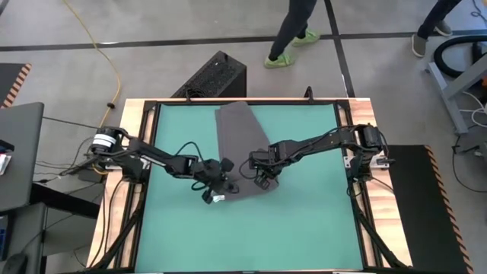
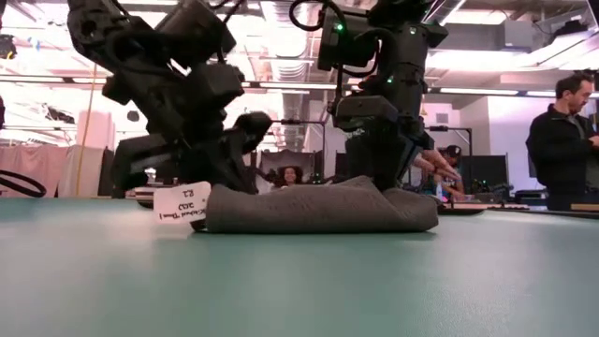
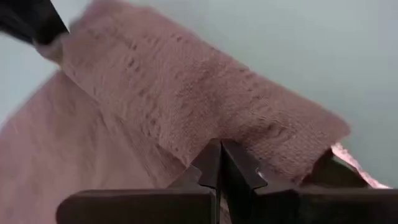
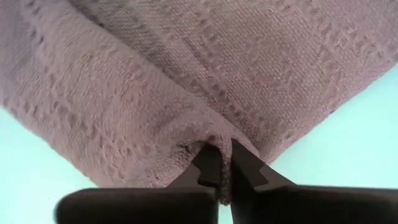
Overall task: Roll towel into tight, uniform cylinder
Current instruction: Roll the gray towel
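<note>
Where the dark grey soft cloth towel (image 1: 237, 144) lies on the teal table mat (image 1: 304, 228), it runs as a long strip from the mat's 12 o'clock edge down to about the centre, its near end folded over into a low, thick hump, as the low view (image 2: 318, 208) shows. A small white printed tag (image 2: 182, 203) sticks out at the hump's 9 o'clock end.

Left gripper (image 1: 217, 186): at the towel's near end, on its 9 o'clock side, reached in from the left arm's base at the mat's 9 o'clock edge. The left wrist view shows its two dark fingers (image 3: 221, 171) pressed together, with the fold of towel (image 3: 186, 112) lying just beyond the tips; a clamp on cloth cannot be confirmed.

Right gripper (image 1: 262, 176): at the same near end, on its 3 o'clock side, close beside the left gripper. In the right wrist view its fingers (image 4: 221, 171) are pinched on a puckered ridge of towel (image 4: 186, 81).

Background, low view: a person (image 2: 566, 140) stands beyond the table at 3 o'clock.
</note>
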Robot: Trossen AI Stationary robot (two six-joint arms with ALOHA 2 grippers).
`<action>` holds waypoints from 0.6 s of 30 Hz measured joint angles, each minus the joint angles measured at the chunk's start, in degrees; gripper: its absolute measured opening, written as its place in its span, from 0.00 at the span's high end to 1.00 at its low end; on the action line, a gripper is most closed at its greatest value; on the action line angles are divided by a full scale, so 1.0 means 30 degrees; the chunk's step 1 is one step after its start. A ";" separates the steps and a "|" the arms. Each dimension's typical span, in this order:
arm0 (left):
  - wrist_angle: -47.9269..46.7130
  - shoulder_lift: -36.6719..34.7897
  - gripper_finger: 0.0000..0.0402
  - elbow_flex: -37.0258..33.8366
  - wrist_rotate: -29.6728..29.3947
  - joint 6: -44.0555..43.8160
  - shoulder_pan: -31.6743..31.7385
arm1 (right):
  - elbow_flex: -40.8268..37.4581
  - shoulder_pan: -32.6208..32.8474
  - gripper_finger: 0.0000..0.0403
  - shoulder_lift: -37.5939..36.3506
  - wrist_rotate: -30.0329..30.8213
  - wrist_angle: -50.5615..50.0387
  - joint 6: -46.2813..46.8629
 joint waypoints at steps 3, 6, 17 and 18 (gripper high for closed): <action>-0.0023 0.0343 1.00 0.0000 0.0898 -0.0820 0.0647 | 0.0000 0.0161 0.87 -0.0063 0.0068 0.0066 -0.0504; -0.0157 0.0380 1.00 0.0000 0.1573 -0.1218 0.1047 | 0.0000 0.0514 0.81 -0.0454 0.1090 0.0034 -0.1070; -0.0858 0.0373 1.00 0.0004 0.2771 -0.1472 0.1818 | 0.0000 0.1489 0.79 -0.3123 0.2543 -0.1268 -0.5462; -0.0914 0.0366 1.00 0.0000 0.2894 -0.1324 0.1903 | 0.0000 0.1818 0.79 -0.3341 0.2424 -0.1199 -0.7102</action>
